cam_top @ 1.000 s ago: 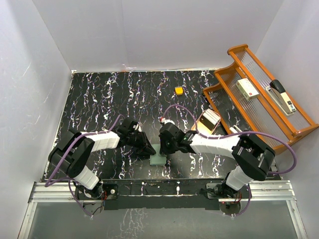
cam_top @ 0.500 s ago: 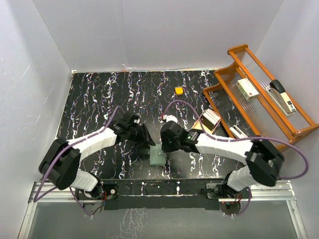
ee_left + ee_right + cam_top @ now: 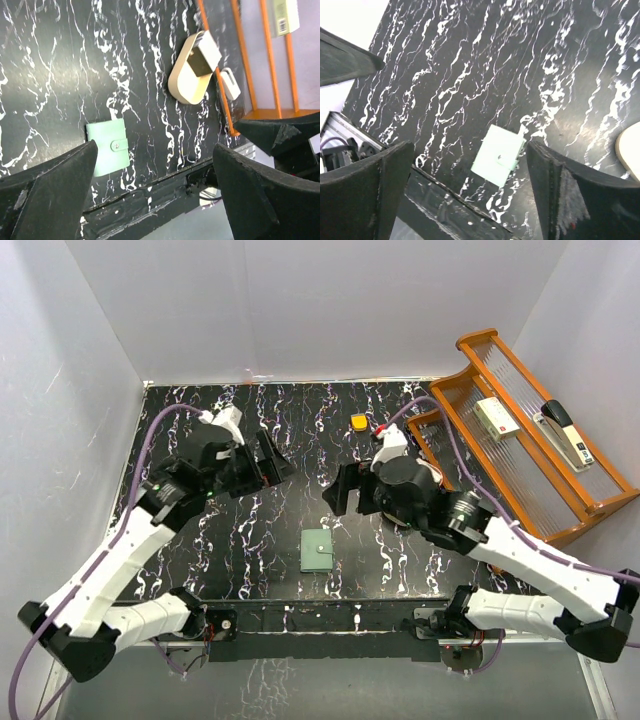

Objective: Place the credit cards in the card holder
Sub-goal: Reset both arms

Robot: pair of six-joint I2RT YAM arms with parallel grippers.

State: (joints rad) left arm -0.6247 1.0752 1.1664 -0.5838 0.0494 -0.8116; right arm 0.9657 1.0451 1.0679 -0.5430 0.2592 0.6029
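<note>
- My left jaws and right jaws: both wide, empty, high over the table (image 3: 300, 410).
- Card holder (image 3: 318, 550) at 6 o'clock looks snapped shut.
- Cards (image 3: 199, 62) are most likely in the holder already; I draw both hands up and away.

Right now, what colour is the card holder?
The card holder is pale sage green, clearest in the left wrist view.
</note>
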